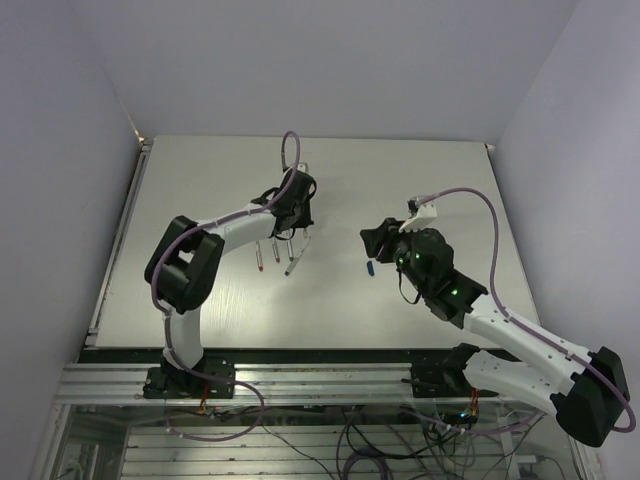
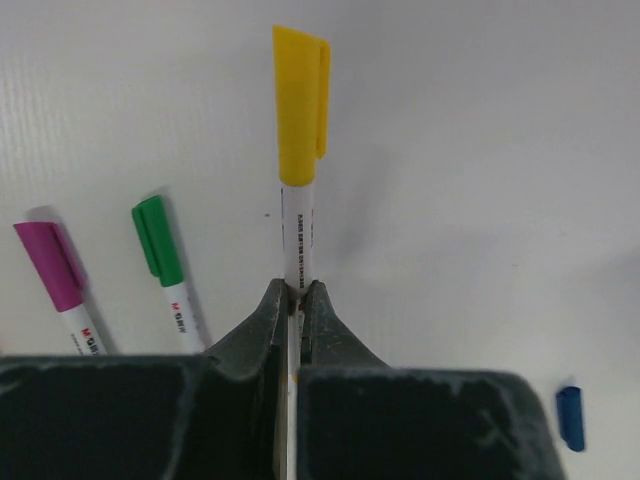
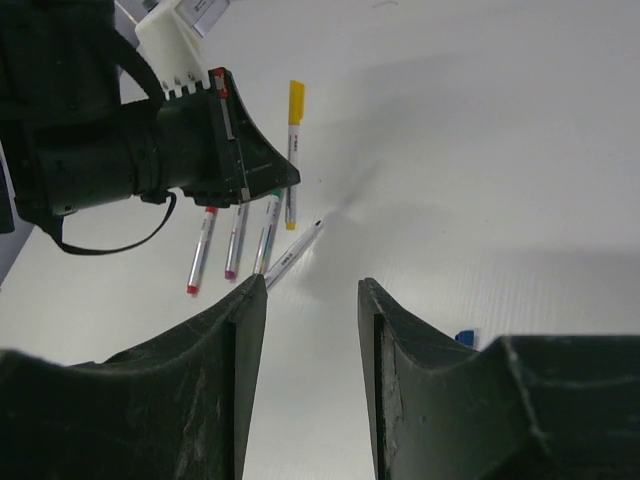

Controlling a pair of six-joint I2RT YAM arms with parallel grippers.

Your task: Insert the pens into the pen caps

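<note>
At the table's middle, tiny blue plastic cap just beside half-open empty right gripper; left gripper clamped on yellow-capped white pen.

The left hand hides the lower barrels of the yellow-capped pen, green-capped pen and magenta-capped pen.

Looks like a robotics lab test cell: a white bench boxed in by plain pale walls, an aluminium extrusion frame along its near edge, loose cables tangled underneath.
</note>
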